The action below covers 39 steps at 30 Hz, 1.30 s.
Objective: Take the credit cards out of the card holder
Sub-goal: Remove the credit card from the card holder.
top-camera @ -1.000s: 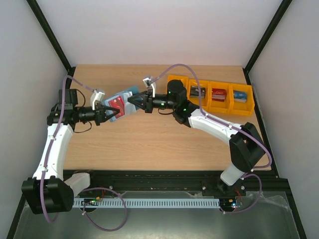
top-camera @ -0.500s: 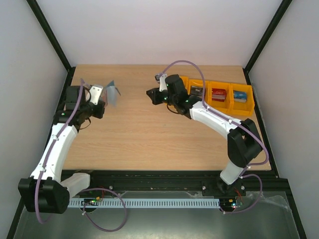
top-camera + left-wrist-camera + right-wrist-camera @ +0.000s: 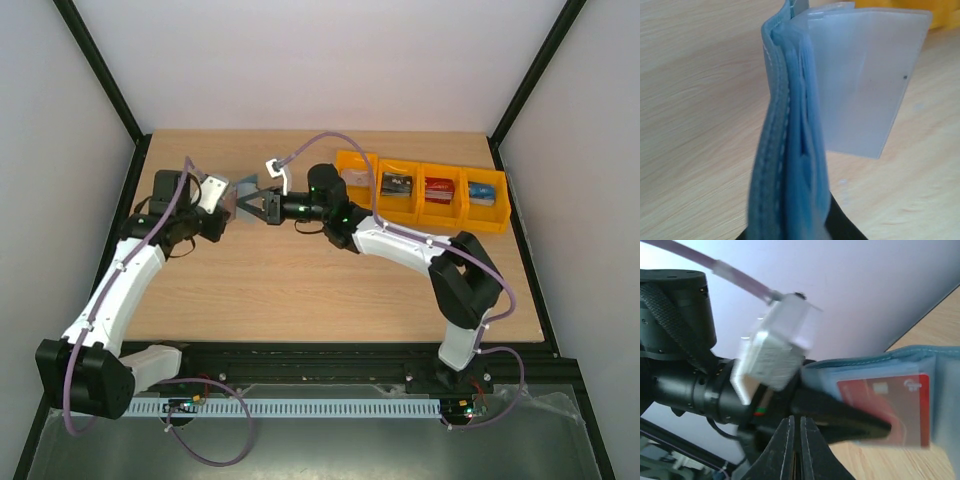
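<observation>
left end effector (image 3: 222, 200) clenched on card holder (image 3: 238, 193), up off the tabletop (image 3: 300, 290) | red card (image 3: 890, 405) sits in its pocket, long axis crosswise to right end effector (image 3: 794, 440) | that one's pinched empty, just right of the card holder, so nearer

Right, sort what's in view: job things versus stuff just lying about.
Job:
card holder, gripped by left pincer
red card inside it
binned cards
right pincer, shut

Lying about:
orange bins
table
</observation>
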{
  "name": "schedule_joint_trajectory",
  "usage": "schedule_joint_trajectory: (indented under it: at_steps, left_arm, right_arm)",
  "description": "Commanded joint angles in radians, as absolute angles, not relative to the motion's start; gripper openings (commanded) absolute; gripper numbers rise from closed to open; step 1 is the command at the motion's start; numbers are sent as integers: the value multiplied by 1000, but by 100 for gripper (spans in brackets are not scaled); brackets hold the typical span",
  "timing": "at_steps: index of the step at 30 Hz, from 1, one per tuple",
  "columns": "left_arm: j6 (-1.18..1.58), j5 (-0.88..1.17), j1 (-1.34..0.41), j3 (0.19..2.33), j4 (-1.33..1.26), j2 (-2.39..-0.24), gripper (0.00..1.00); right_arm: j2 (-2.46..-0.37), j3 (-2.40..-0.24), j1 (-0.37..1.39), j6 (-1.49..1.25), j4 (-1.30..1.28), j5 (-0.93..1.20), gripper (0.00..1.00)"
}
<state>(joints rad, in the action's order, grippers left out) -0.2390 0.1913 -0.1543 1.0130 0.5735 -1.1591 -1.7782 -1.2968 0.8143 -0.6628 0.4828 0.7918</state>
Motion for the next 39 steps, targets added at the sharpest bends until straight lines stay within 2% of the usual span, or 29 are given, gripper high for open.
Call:
schedule_joint_trajectory:
  at_steps: [1, 6, 10, 16, 23, 28, 35, 39]
  left_arm:
    - [-204, 659, -110, 1076, 632, -1137, 2]
    - [-217, 935, -34, 1095, 659, -1121, 2]
    - [-262, 1039, -8, 1090, 691, -1111, 2]
    - [-342, 1110, -8, 1096, 756, -1105, 2]
    - [-393, 1174, -7, 1104, 800, -1109, 2]
    - [-401, 1180, -5, 1103, 807, -1108, 2]
    - [-535, 1248, -4, 1114, 915, -1108, 2]
    - [-597, 1271, -4, 1119, 960, -1106, 2]
  right_arm:
    - [-1831, -1279, 803, -870, 748, 905, 5]
    - [-1789, -1226, 783, -810, 703, 888, 4]
    - [-1730, -1172, 756, -730, 651, 881, 5]
    - [-1675, -1189, 749, -527, 416, 840, 5]
    - [-1662, -1196, 749, -476, 398, 930, 10]
    - [-1653, -1198, 749, -431, 382, 1033, 22]
    - [-1616, -1218, 725, -270, 247, 1132, 24]
    - [-1608, -1211, 729, -270, 262, 1160, 27]
